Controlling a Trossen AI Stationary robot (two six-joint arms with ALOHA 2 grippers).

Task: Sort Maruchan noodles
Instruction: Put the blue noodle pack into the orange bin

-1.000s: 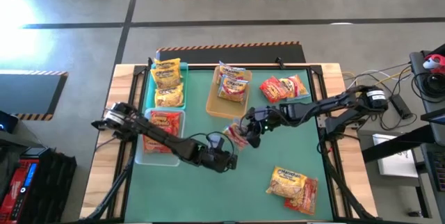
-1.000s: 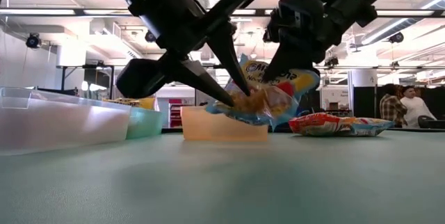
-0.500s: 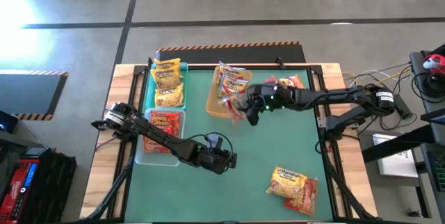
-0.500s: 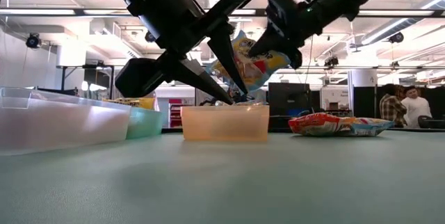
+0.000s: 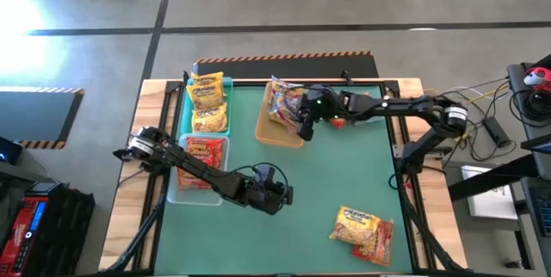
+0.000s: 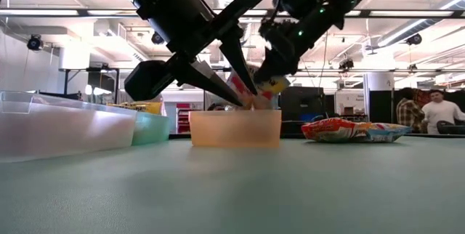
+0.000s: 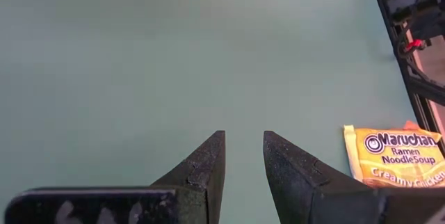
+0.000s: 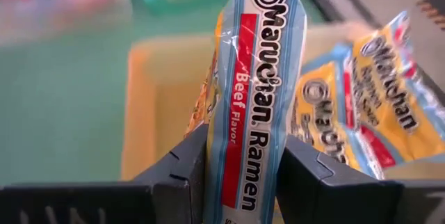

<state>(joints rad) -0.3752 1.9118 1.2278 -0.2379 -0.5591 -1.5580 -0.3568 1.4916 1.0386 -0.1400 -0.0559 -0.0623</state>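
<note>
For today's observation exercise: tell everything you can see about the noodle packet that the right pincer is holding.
The beef ramen packet is crinkly glossy plastic, blue-edged with a red stripe, printed "Maruchan Ramen" and "Beef Flavor". It is seen edge-on, gripped between the two dark fingers of the right pincer, which is shut on it. It hangs over the tan tray at the far middle of the table, where similar packets already lie. Whether it touches them cannot be told.

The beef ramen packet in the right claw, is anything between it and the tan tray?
Nothing visible. The right claw holds the beef ramen packet edge-up directly above the tan tray, whose near part is bare; other packets lie in its far end, off to one side.
</note>
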